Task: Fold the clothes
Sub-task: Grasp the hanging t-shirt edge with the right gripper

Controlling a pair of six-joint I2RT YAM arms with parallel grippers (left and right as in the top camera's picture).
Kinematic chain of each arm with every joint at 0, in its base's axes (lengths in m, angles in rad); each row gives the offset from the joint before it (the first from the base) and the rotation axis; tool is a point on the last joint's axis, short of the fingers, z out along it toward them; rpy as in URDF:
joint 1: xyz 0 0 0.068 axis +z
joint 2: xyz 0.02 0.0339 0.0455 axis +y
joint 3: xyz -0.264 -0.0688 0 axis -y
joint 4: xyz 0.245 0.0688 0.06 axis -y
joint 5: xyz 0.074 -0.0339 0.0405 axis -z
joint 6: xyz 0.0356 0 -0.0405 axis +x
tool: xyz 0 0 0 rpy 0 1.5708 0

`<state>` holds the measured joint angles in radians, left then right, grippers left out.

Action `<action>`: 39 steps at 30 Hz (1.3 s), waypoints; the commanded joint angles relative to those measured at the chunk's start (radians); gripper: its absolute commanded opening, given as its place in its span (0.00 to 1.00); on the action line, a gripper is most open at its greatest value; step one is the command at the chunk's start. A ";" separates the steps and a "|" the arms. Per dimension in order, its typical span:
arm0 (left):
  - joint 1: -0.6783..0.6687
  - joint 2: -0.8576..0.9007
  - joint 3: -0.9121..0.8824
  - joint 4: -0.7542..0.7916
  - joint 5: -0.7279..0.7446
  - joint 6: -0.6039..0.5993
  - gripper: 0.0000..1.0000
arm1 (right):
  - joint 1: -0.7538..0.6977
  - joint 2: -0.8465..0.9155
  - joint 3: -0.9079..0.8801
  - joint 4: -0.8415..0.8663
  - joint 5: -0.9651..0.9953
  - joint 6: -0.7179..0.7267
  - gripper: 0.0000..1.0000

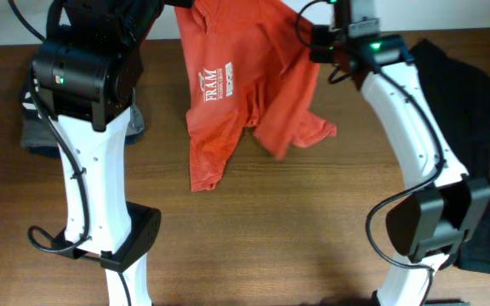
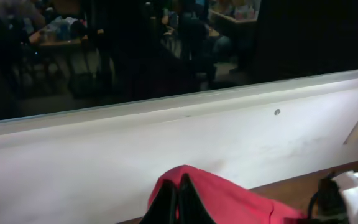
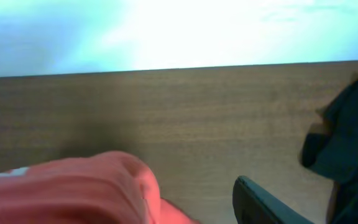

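- Left gripper (image 2: pixel 178 202) has its fingers pressed together on a bunched edge of the orange T-shirt (image 1: pixel 236 85); right gripper (image 1: pixel 313 41) shows only one finger in its wrist view, so I cannot tell whether it grips
- Wooden table (image 1: pixel 270 238) carries everything
- Orange T-shirt drapes over the table's far middle, creased, with white print (image 1: pixel 213 85) on the chest
- It looks light and limp, likely to slump; shoulder seams or hem corners seem the best holds
- Black clothes (image 1: pixel 475 93) lie at the table's right end
- Grey pile (image 1: pixel 37 132) sits at the table's left edge
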<state>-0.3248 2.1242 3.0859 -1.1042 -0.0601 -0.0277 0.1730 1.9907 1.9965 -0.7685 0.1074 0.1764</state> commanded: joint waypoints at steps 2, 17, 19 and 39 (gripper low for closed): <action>0.010 -0.032 0.020 0.004 -0.016 -0.002 0.01 | -0.103 -0.002 -0.001 -0.002 -0.071 -0.080 0.62; 0.009 -0.029 0.000 -0.026 -0.016 -0.002 0.01 | -0.176 -0.002 -0.001 -0.346 -0.381 -0.249 0.84; 0.009 -0.028 -0.005 -0.026 -0.016 -0.002 0.01 | -0.143 -0.002 -0.001 -0.405 -0.388 -0.280 0.84; 0.009 -0.026 -0.010 -0.023 -0.016 -0.002 0.01 | 0.151 -0.001 -0.501 0.153 -0.087 -0.292 0.80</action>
<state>-0.3229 2.1242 3.0756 -1.1282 -0.0643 -0.0277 0.3092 1.9930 1.5326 -0.6609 -0.0753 -0.1280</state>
